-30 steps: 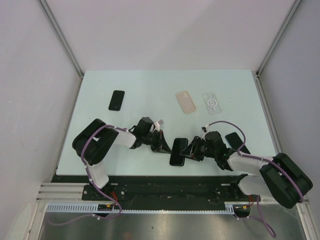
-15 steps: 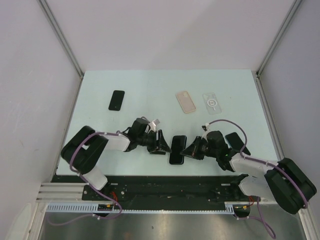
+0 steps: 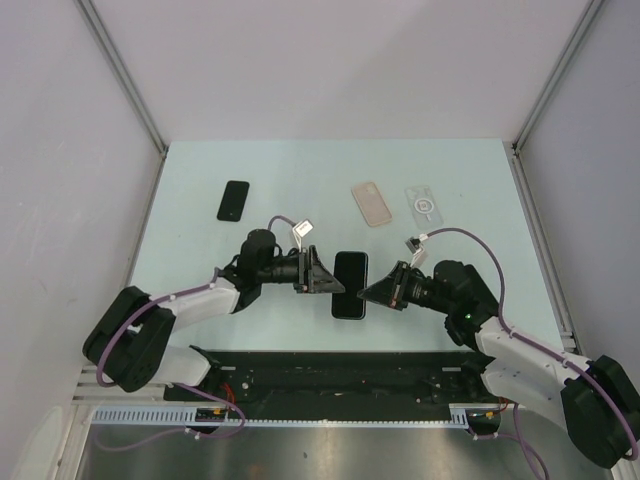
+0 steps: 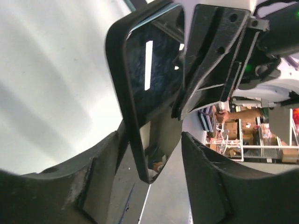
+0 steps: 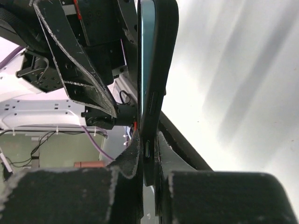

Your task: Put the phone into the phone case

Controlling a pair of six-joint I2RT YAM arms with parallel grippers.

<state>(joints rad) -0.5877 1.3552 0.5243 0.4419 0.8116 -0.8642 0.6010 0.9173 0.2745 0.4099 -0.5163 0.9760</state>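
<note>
**Top external.** Item: phone (image 3: 350,285), dark slab, broad face up, in the near-middle of the pale surface (image 3: 300,170), between the two arms. Left gripper (image 3: 322,276) meets its left long edge and right gripper (image 3: 375,291) its right long edge. Further back lie a tan phone case (image 3: 372,204) and, just beside it, a clear phone case (image 3: 425,205) with a ring mark. A second small black phone (image 3: 233,200) lies well apart on the left. This view alone gives the layout and the candidate cases. It does not show the phone's height or how far either pair of jaws is open.

**Left wrist.** Phone seen obliquely, with a raised black rim round a glossy panel. Its near end sits between the left fingers (image 4: 93,186). These jaws are spread wider than the slab; one finger lies along the back and the other shows a gap. Clamping unconfirmed. A right-arm finger lies against the phone's far side.

**Right wrist.** Phone edge-on, side buttons visible. Right fingers (image 5: 126,161) pinch it face to back with no gap showing, so these jaws are closed on the phone. Only this view confirms a firm hold.

**Handling, judged.** Rigid and fairly light, with a slick glass face prone to slipping and to scratches. Best held by the long edges or rim, clear of the buttons. The cases probably flex, so seat one corner first and then press the rest in.
</note>
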